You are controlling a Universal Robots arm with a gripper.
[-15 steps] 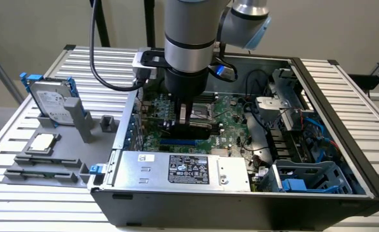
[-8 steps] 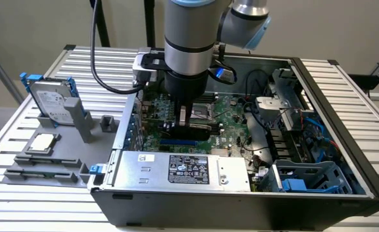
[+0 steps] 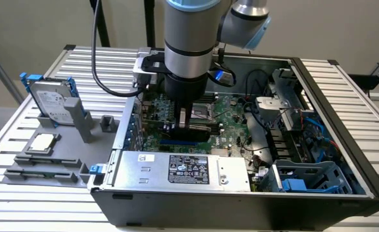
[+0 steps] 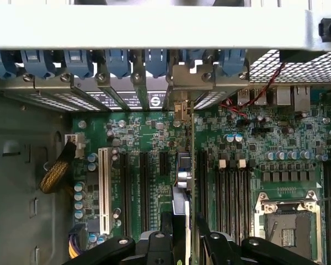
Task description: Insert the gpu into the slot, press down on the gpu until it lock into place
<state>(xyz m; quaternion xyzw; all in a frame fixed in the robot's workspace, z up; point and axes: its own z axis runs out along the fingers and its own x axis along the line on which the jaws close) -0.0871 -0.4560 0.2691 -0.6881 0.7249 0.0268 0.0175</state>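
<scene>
While one power-supply box point(image 3: 144, 169) sits nearest at the front edge of the case point(image 3: 241, 212), one blue slot point(image 3: 173, 143) runs just behind it, with one gpu point(image 3: 201, 131) standing edge-on above. One gripper point(image 4: 183, 226) clamps that card from both sides; black connector rows point(image 4: 143, 190) crowd close alongside, the far wall point(image 3: 266, 65) well apart.

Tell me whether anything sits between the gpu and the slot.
Nothing visible does: the pincer holds the gpu edge-down right over the slot, with no cable or part between them.
</scene>
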